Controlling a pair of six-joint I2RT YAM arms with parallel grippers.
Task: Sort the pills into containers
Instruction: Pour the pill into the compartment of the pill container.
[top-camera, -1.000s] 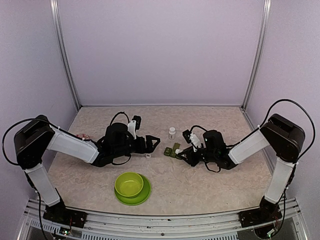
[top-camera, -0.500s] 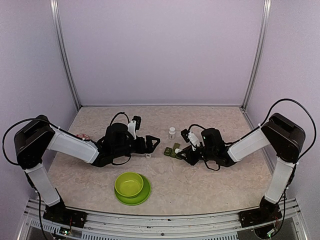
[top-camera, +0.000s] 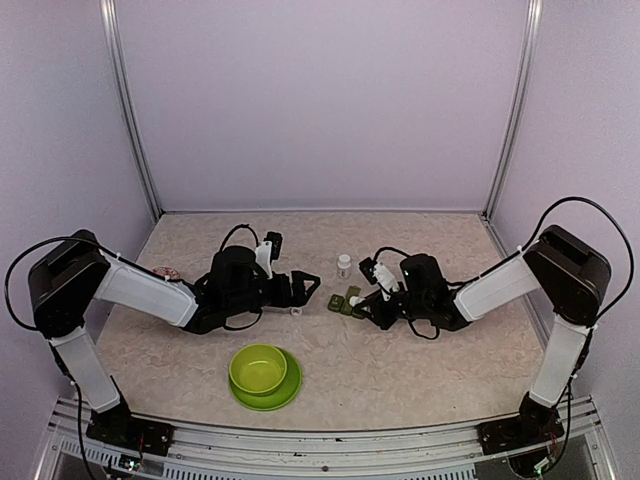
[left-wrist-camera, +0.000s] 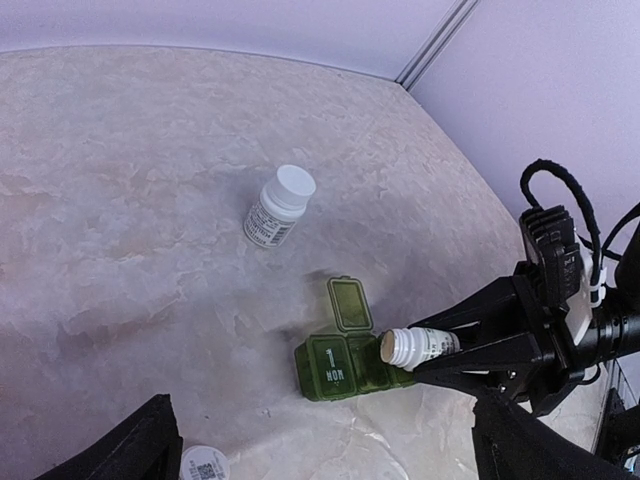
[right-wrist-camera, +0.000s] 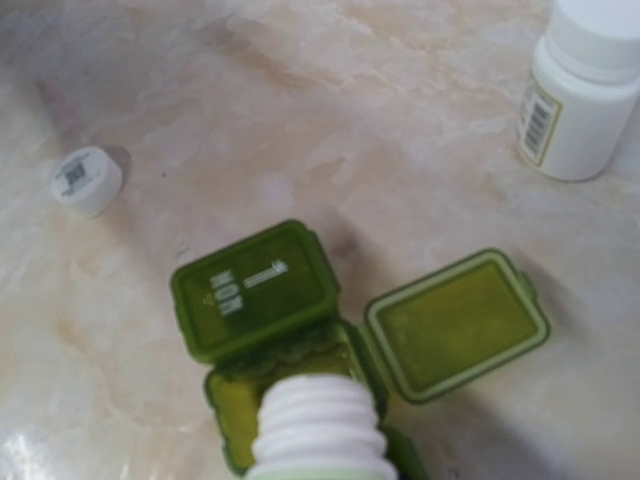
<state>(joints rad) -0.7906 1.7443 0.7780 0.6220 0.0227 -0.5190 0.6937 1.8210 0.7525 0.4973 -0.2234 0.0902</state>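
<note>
1. Pill box lies mid-table between the arms; we see one lid flipped open toward the far side, and the left "MON" lid down.
2. Right gripper pinches an uncapped bottle, tilted, mouth at the open compartment.
3. Left gripper hangs spread wide, left of the box; a loose cap lies near it.
4. Capped bottle stands just beyond.

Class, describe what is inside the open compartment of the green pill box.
Only the compartment's bare green wall shows. The uncapped bottle's threaded neck, tipped over it, covers most of the floor, so any pills there cannot be seen.
</note>
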